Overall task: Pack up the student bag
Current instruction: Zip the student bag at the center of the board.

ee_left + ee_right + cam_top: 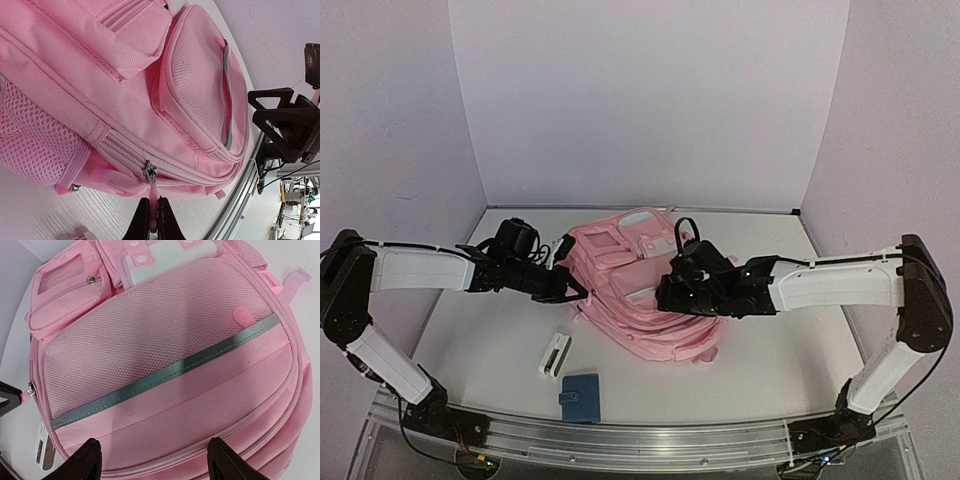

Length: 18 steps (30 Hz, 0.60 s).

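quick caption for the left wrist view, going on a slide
Left gripper shut on the pink zipper pull of the student bag lying on the white table.

A white table (pixel 485 340) fills the floor of a booth with pale lilac walls (pixel 650 100), and an aluminium rail (pixel 640 447) runs along its near edge. On the near left part of the table lies a small white oblong device (pixel 555 354) with a dark strip along it, set at a slight slant. Just beside it, closer to the rail, lies a dark blue wallet (pixel 581 397), flat and closed; whether the two touch cannot be told.
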Each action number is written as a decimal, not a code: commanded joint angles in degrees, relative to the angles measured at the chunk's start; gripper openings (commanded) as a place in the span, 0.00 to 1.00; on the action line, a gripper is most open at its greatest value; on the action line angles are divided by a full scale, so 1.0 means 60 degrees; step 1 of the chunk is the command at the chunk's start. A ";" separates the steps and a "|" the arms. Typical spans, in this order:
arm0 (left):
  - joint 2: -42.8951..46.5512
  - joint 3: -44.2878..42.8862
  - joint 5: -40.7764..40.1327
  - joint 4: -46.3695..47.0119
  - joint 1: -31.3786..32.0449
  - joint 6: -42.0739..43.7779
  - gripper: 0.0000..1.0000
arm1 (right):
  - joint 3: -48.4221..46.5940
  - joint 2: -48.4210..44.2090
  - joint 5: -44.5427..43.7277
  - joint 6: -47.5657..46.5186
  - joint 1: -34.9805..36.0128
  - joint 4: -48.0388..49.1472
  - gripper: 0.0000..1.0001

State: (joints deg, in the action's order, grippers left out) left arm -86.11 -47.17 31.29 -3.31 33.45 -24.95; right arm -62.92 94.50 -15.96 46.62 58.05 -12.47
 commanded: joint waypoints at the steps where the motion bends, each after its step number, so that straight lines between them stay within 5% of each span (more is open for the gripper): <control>1: 0.0175 -0.0358 -0.0029 -0.0628 0.0017 0.0341 0.00 | -0.0003 -0.0013 0.0217 0.0244 -0.0056 0.0085 0.72; 18: 0.0256 -0.0412 -0.0169 -0.0900 0.0020 0.0524 0.00 | 0.0538 -0.0172 0.0055 0.0943 -0.0097 0.0106 0.69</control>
State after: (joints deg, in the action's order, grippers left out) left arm -86.11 -47.68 30.79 -5.08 33.50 -23.31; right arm -60.74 95.02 -14.37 50.20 57.56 -11.57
